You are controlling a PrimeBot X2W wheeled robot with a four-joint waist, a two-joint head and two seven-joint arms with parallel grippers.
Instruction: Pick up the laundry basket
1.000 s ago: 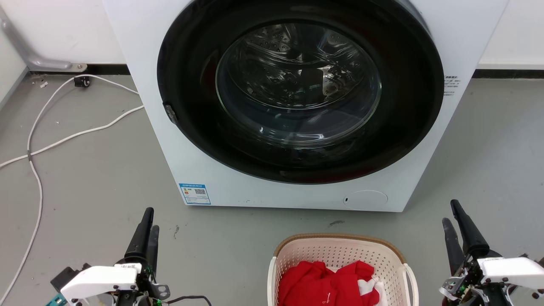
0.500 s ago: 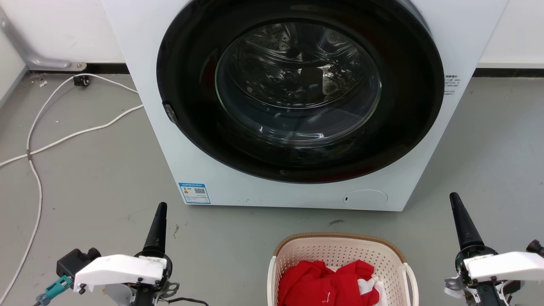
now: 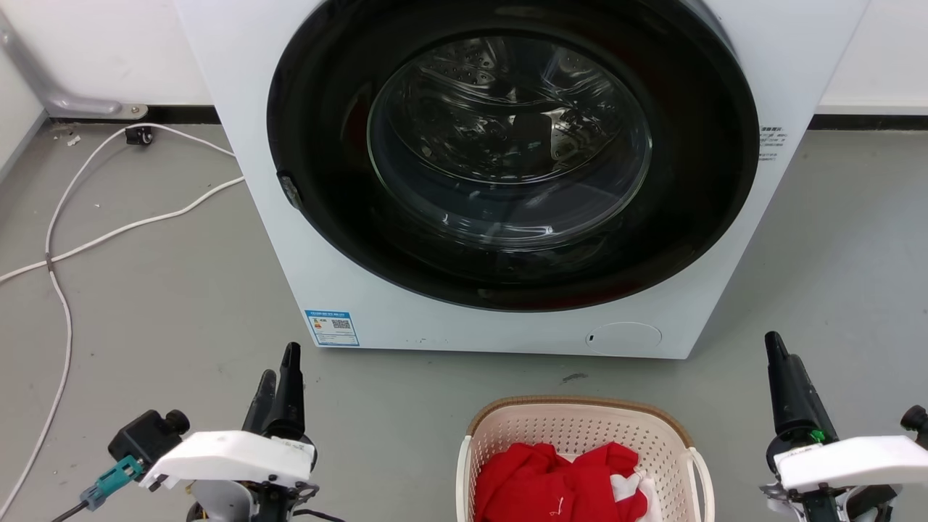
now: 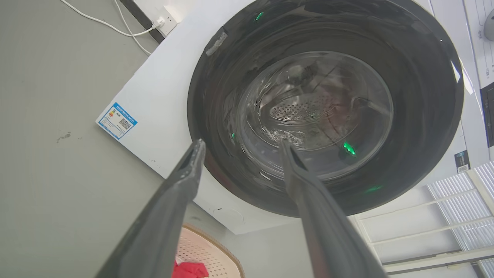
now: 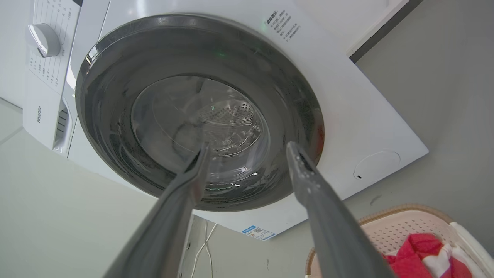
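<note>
The laundry basket (image 3: 580, 428), cream perforated plastic with a brown rim, stands on the floor at the bottom centre of the head view, in front of the washing machine. Red clothes (image 3: 551, 482) and a white cloth (image 3: 629, 487) lie in it. My left gripper (image 3: 280, 361) is open, hanging left of the basket and well apart from it. My right gripper (image 3: 783, 348) is open too, off the basket's right side near its white loop handle (image 3: 702, 475). The left wrist view looks between open fingers (image 4: 242, 143) at the machine door, with the basket (image 4: 210, 251) low down. The right wrist view shows the same past the gripper (image 5: 247, 146), with the basket (image 5: 405, 226) at lower right.
The white washing machine (image 3: 348, 290) stands close behind the basket, its round dark door (image 3: 507, 145) shut. White cables (image 3: 65, 246) trail over the grey floor at the left. A wall runs behind the machine.
Both wrists have rolled, so each gripper went from two fingers showing to edge-on and back to two. The left gripper has drifted right, toward the basket. The basket has not moved.
</note>
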